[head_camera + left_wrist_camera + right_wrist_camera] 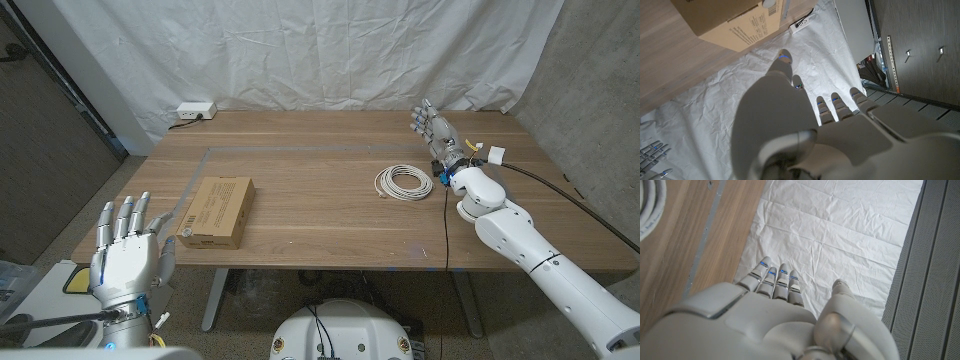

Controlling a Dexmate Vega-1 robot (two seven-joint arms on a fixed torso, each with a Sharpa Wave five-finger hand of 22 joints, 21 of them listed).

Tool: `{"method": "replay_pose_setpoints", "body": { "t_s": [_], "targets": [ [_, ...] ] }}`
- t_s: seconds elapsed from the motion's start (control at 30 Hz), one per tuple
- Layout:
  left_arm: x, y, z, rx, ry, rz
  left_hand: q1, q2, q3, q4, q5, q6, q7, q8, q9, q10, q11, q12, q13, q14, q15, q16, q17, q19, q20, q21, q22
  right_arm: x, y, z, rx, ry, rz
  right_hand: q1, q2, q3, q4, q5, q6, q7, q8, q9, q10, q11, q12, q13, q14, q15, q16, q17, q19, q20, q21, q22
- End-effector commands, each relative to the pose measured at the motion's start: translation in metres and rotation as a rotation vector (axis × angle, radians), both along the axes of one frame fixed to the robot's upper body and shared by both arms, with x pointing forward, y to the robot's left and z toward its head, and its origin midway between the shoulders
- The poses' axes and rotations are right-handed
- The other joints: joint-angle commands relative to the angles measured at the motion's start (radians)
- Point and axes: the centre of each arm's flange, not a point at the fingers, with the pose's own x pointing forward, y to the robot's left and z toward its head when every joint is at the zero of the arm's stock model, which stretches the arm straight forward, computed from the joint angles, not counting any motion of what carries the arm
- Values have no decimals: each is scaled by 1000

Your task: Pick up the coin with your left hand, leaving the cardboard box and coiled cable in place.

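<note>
sitting on the wooden table (320,215), the brown cardboard box (215,211) lies near the spread, empty left hand (127,258). the white coiled cable (404,182) lies beside the empty, open-fingered right hand (437,132). i cannot find the coin.

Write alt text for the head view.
A wooden table holds a cardboard box near the front left and a coiled white cable to the right. The left hand is raised, fingers spread, before the box; the right hand is beside the cable.
</note>
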Motion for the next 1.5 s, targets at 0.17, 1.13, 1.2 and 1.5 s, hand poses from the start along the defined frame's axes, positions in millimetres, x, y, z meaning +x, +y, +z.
{"method": "replay_pose_setpoints", "body": {
  "t_s": [0.17, 1.13, 1.2, 1.5],
  "targets": [
    [12, 5, -6, -34, 0, -25, -17, -1, -7, 5, 14, -10, 48, -12, -3, 4, 8, 1, 4, 4, -47, 1, 5, -6, 6, 5, 3, -2, -1, -4, 11, 10, -16, -3, 2, -5, -1, 1, 11, 0, -3, 3, 8, -3, -3, 3, 6, 7, -1, 4, 11, -18, -7, 5],
    [41, 10, -14, -86, 47, 21, -27, 16, -12, 10, 37, 24, 132, -29, -8, 18, 39, -2, 3, 2, -17, -4, 6, -13, 18, 2, 3, 8, 6, 4, -4, 18, -12, -2, 2, -5, -4, 2, 12, -1, -3, 3, 8, -2, -4, 4, 4, 6, -2, 3, 14, -17, -16, 5],
    [41, 11, -16, -94, 33, 11, -26, 17, -12, 10, 38, 26, 132, -29, -8, 20, 39, -1, 3, 5, -19, -2, 6, -13, 19, 2, 3, 8, 6, 4, -3, 18, -12, -2, 2, -5, -5, 2, 12, -1, -3, 3, 9, -1, -4, 4, 5, 6, -2, 3, 14, -17, -16, 5],
    [50, 6, -20, -96, 52, -3, -21, 22, -9, 8, 39, 38, 127, -27, -8, 23, 41, -1, 3, 5, -17, -3, 5, -13, 21, 2, 3, 9, 8, 7, -6, 9, -10, -1, 2, -5, -6, 3, 12, -1, -4, 3, 9, 0, -5, 4, 6, 6, -2, 3, 14, -17, -19, 5]
  ]
}}
